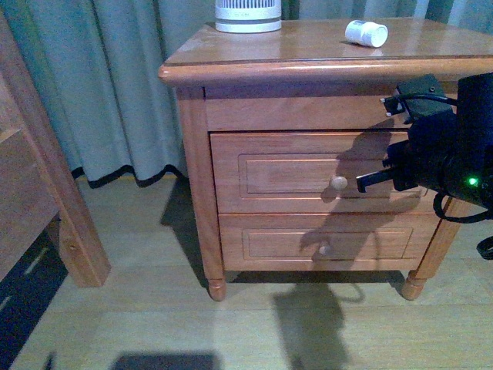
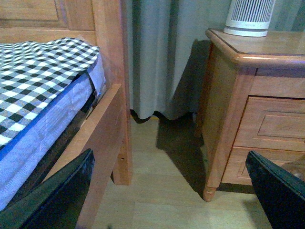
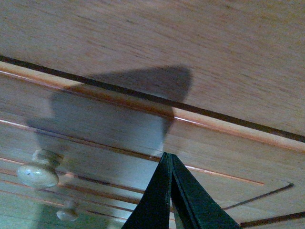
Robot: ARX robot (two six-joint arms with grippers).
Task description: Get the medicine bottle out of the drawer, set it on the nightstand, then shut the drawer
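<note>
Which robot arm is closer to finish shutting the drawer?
The right. Its gripper, fingers pressed together, sits at the drawer front beside the knob. The left gripper hangs open by the bed frame, away from the nightstand.

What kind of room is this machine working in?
Most likely a bedroom: an orange-brown wooden nightstand stands beside a wooden bed frame with a black-and-white checked bedsheet, and grey-green curtains hang behind.

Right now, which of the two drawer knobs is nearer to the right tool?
The knob of the taller upper drawer. The right tool, shut and empty, sits beside it at its height; the other knob is lower.
</note>
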